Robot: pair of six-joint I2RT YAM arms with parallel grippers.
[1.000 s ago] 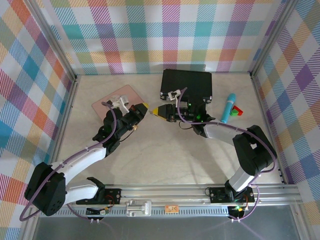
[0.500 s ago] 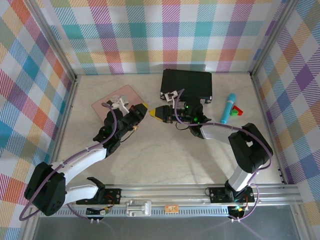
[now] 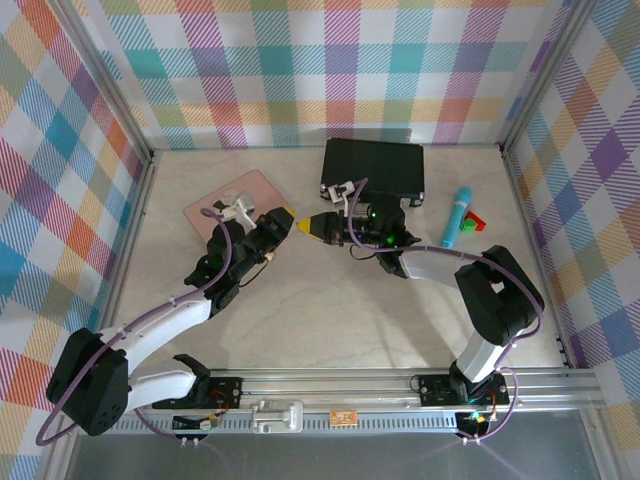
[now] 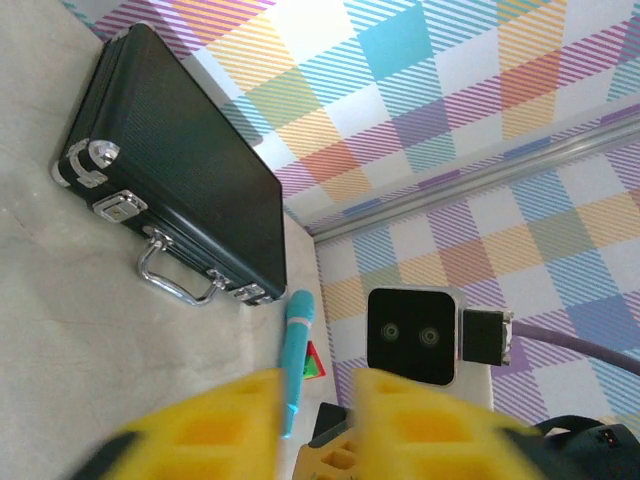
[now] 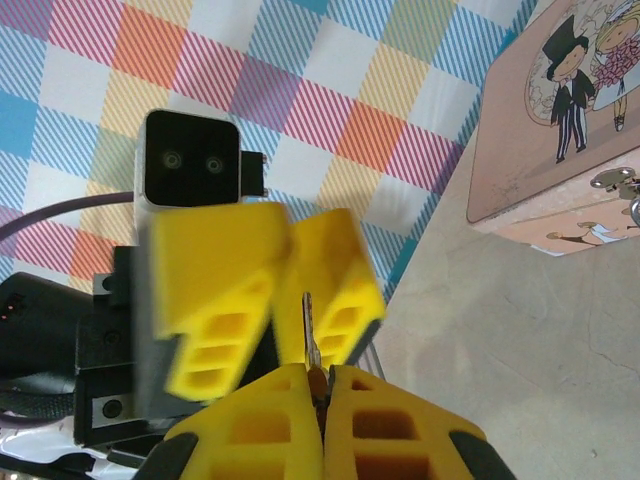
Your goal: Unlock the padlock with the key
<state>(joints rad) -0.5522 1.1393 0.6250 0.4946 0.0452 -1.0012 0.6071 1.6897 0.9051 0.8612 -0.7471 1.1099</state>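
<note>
Top external view: the left gripper and right gripper meet tip to tip at mid-table, just short of touching. A pink tin lies behind the left gripper. A black case sits shut behind the right gripper. A blue pen lies to its right, touching a red and green block.

Left wrist view: the left gripper shows blurred yellow fingers with a narrow gap; whether they grip anything cannot be told. The black case is closed, handle and latches facing the table; contents hidden.

Right wrist view: the right gripper is pressed together on the key, whose thin blade reaches up into the slit between the fingers of the left gripper. The pink tin is closed; its lid carries a cartoon bride and groom.
</note>
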